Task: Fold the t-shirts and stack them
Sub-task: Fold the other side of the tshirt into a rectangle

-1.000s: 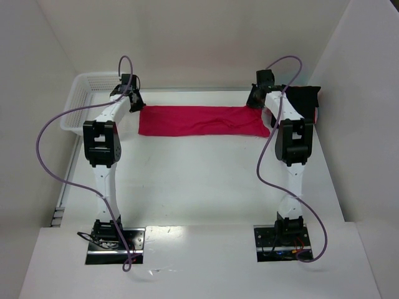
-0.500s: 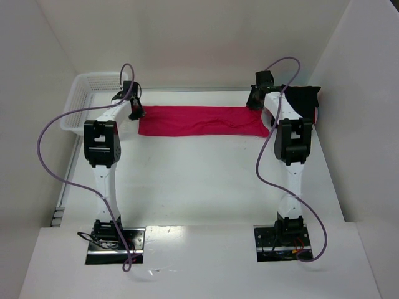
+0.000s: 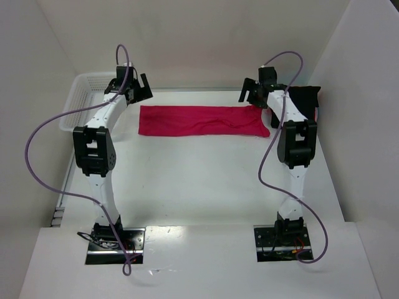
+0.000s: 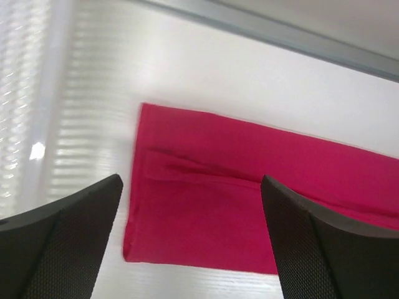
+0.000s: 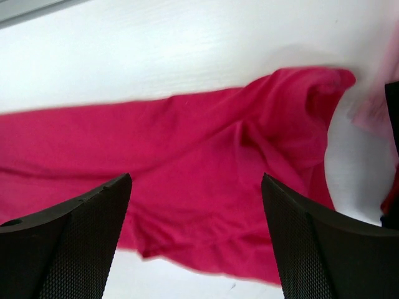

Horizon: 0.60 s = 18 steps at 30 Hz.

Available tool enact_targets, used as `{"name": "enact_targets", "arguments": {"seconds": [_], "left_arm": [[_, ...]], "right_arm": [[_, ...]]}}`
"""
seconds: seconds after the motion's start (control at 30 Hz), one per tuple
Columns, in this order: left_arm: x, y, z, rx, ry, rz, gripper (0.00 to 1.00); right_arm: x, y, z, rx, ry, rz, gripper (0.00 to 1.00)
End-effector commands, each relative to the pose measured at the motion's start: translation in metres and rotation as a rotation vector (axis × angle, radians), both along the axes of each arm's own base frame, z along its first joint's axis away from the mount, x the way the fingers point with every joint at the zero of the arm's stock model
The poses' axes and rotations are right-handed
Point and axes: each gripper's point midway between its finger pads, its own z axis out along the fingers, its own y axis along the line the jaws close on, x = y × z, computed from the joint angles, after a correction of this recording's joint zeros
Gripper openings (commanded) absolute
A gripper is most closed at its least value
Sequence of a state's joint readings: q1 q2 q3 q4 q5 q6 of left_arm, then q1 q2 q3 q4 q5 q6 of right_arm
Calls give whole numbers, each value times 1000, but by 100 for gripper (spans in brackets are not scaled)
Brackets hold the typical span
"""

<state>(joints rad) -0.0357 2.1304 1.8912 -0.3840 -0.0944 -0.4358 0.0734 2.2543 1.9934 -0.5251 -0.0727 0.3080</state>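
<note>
A red t-shirt (image 3: pixel 202 120), folded into a long narrow strip, lies flat across the far part of the table. My left gripper (image 3: pixel 141 88) hangs open above and just behind the strip's left end. The left wrist view shows that end of the red t-shirt (image 4: pixel 262 180) below my open left gripper (image 4: pixel 190 180), with nothing between the fingers (image 4: pixel 62 243). My right gripper (image 3: pixel 248 93) is open above the strip's right end. In the right wrist view the rumpled right end of the red t-shirt (image 5: pixel 187 137) lies under the open right gripper (image 5: pixel 196 179).
A white plastic basket (image 3: pixel 80 94) stands at the far left, beside the left arm. A pile of dark and reddish clothes (image 3: pixel 307 101) sits at the far right; its pink edge (image 5: pixel 373 107) lies close to the shirt's right end. White walls enclose the table.
Both grippers went from shut on the ends of the red t-shirt to open, let it go and rose off the table. The shirt stays flat where it was.
</note>
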Motion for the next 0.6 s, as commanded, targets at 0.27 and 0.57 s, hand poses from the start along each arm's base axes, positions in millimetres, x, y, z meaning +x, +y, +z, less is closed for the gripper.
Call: {"name": "enact_targets", "arguments": {"seconds": [0.27,0.57], "left_arm": [[-20,-101,8,35,-29,-338,99],[-48,-134,-35,56,77,-385,99]], "right_arm": [[-70,32,22,53,-39,166,88],[-82,49,-16,20,33,161,87]]}}
